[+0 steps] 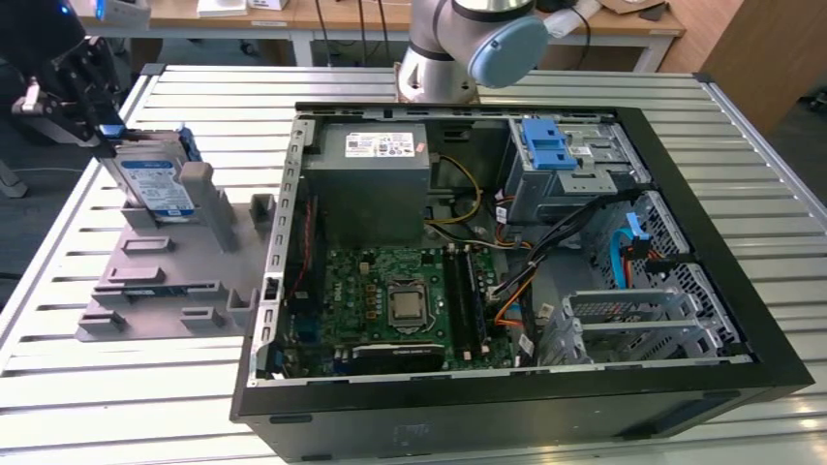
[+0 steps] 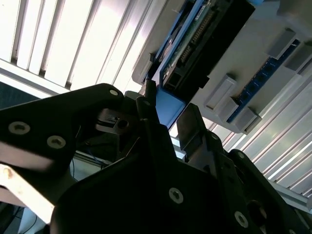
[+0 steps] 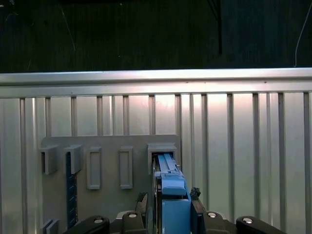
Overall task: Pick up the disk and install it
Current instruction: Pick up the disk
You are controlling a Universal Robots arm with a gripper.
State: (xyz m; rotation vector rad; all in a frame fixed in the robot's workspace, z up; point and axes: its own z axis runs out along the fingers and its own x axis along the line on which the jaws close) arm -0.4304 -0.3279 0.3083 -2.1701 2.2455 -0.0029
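The disk (image 1: 155, 186) stands on edge in a slot of the grey holder (image 1: 168, 281), on the slatted table at the exterior view's left; its white label with a blue band faces the exterior camera. My black gripper (image 1: 114, 136) sits at the disk's top far corner. In both wrist views the blue carrier frame fills the gap between the fingers, so the gripper (image 2: 168, 109) appears shut on it. The first wrist view shows the disk (image 3: 168, 170) running away from the gripper (image 3: 169, 200) into the holder's slot.
An open computer case (image 1: 278, 242) lies to the exterior view's right of the holder, with a motherboard (image 1: 401, 300), a grey power supply (image 1: 375, 174), a blue bracket (image 1: 549, 145) on a drive cage and loose cables. The arm's base (image 1: 433, 68) stands behind the case.
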